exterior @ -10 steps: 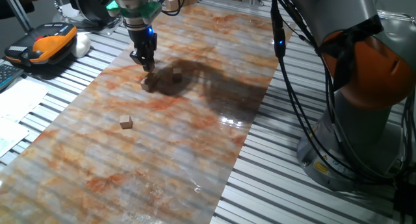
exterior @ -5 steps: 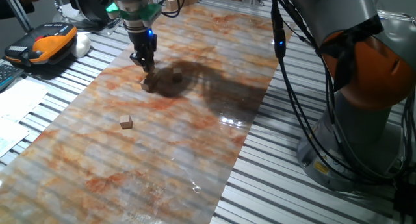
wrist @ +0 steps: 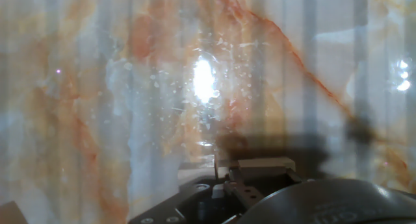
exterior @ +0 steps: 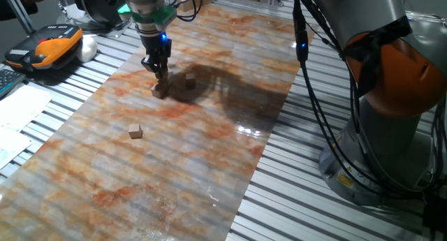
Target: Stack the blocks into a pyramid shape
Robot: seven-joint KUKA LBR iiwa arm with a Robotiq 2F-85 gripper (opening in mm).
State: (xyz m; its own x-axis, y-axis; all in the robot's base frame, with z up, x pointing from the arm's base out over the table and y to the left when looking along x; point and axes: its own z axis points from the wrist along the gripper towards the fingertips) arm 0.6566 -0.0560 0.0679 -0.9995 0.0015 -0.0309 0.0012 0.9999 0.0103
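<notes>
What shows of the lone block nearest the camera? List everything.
The lone block is a small light-brown cube, wooden-looking and plain, with no markings visible. Its top face looks paler than its sides. It sits flat on the marbled sheet and touches nothing else. It is well apart from the other blocks and the gripper farther back.

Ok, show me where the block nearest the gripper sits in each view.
Fixed view: the block lies upper left of centre on the marbled sheet, at the gripper's fingertips.
Hand view: probably the pale tan face at bottom centre, at the jaws; I cannot tell whether it is held.
Shared landmark: the orange-veined marbled sheet lies under it in both views.
</notes>
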